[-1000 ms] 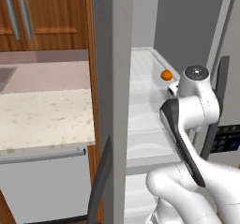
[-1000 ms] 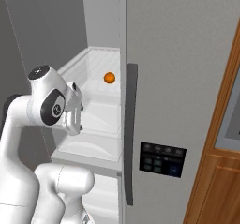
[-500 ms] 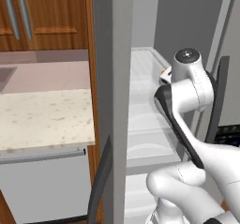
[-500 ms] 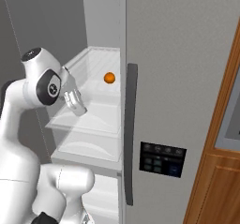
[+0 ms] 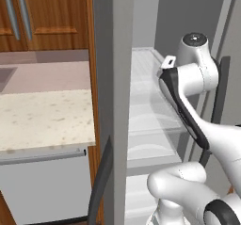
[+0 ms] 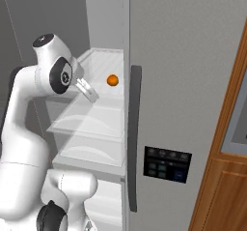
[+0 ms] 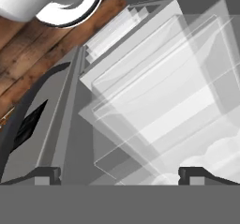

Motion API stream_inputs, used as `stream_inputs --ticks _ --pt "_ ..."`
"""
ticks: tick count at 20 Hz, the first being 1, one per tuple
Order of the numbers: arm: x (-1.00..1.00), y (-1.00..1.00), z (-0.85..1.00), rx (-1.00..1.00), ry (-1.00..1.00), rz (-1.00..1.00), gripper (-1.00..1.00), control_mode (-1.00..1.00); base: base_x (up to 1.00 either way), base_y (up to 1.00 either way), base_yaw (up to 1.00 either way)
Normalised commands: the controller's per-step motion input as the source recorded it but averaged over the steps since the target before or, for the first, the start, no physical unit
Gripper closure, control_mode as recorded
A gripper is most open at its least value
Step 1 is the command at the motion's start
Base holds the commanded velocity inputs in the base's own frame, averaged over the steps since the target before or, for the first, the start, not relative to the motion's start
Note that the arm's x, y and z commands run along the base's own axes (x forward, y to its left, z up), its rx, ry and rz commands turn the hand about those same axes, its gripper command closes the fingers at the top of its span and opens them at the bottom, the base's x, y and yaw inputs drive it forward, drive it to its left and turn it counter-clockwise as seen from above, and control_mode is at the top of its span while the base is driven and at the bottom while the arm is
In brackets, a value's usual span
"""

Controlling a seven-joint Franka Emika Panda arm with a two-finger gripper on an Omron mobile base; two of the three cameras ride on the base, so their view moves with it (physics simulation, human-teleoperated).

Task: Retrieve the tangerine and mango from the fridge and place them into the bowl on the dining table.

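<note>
In the left base view, the white arm reaches into the tall light-grey fridge (image 5: 115,101) with clear shelves. In the right base view, the small orange tangerine (image 6: 112,80) sits on the upper shelf, just beyond the two-finger gripper (image 6: 89,93). In the hand view, the gripper (image 7: 119,174) is spread wide, empty, looking down over stacked clear shelves.

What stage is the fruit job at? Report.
Done: the fridge stands open, shelves exposed. In hand: nothing; the claw is open and empty, up inside the fridge near the shelf holding the tangerine, not touching it. Left: grab the tangerine, find the mango, and carry both to the bowl.
</note>
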Motion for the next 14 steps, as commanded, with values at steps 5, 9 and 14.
stream_inputs --ticks 5,9,14 --pt "0.45 -0.05 0.0 0.0 -0.1 0.19 -1.0 -1.0 0.0 0.0 0.0" --pt "0.33 0.0 0.04 -0.03 -0.03 0.15 -1.0 -1.0 0.0 0.0 0.0" --pt "0.22 0.0 0.13 -0.11 0.0 0.1 -1.0 -1.0 0.0 0.0 0.0"
